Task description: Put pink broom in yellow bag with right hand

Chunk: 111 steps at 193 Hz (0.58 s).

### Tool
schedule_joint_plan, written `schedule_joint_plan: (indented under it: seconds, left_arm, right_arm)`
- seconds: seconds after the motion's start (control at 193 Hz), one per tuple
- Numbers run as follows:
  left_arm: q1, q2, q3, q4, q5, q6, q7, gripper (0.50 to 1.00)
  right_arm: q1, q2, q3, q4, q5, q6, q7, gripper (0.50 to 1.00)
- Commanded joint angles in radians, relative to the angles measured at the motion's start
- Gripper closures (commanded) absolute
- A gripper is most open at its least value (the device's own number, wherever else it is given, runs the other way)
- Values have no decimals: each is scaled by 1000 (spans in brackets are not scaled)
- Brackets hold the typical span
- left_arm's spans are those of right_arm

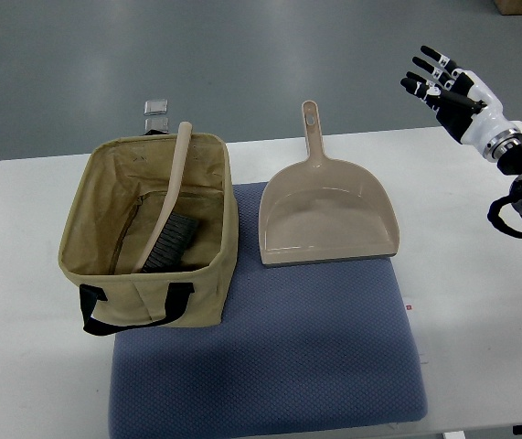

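Note:
The pink broom (171, 208) stands slanted inside the yellow bag (207, 283), its dark bristles down on the bag's floor and its handle leaning out over the far rim. My right hand (436, 80) is raised at the upper right, far from the bag, with its fingers spread and nothing in it. The left arm does not show.
A pink dustpan (326, 215) lies to the right of the bag on a blue-grey mat (279, 366), handle pointing away. The mat rests on a white table (480, 302). Two small grey clips (156, 113) lie behind the bag.

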Motion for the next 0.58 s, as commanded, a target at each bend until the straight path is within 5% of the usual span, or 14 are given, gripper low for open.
schedule_joint_plan:
  seconds: [0.0, 0.57]
  left_arm:
    - [0, 0, 0, 0, 0, 0, 0, 500]
    - [0, 0, 0, 0, 0, 0, -1, 500]
  right_arm:
    - [-24, 27, 32, -23, 1, 21, 5, 570]
    - [-75, 97, 86, -33, 0, 21, 11, 570]
